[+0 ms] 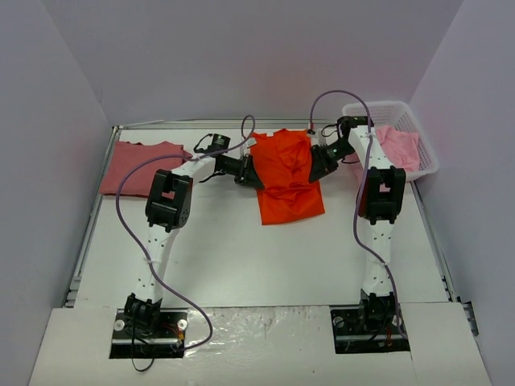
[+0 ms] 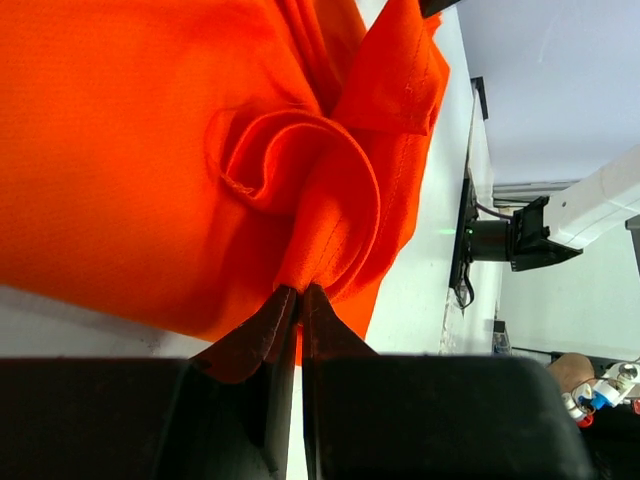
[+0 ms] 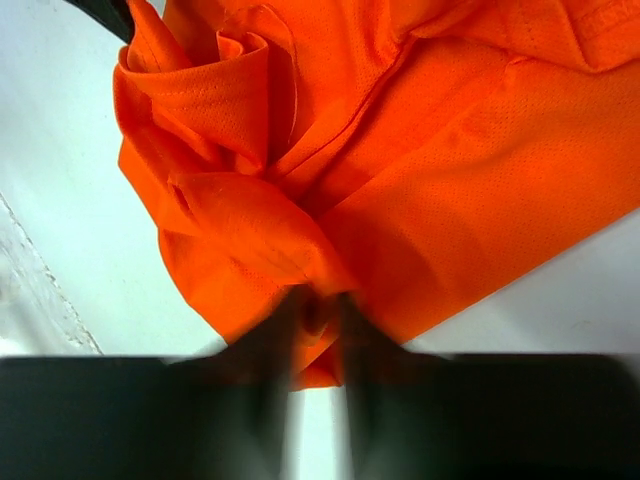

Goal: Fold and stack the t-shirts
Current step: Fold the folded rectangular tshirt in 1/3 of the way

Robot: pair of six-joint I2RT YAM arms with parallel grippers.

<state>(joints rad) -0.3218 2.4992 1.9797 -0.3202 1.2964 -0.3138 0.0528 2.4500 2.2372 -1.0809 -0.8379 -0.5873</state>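
White basket [image 1: 400, 115], far right: pink t-shirt [image 1: 397, 147] inside.

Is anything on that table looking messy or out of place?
Mainly the orange t-shirt at the back middle: its far half is bunched and twisted into folds where the left fingers and right fingers pinch it, while its near half lies flat. A pink t-shirt hangs over the basket rim at the right.
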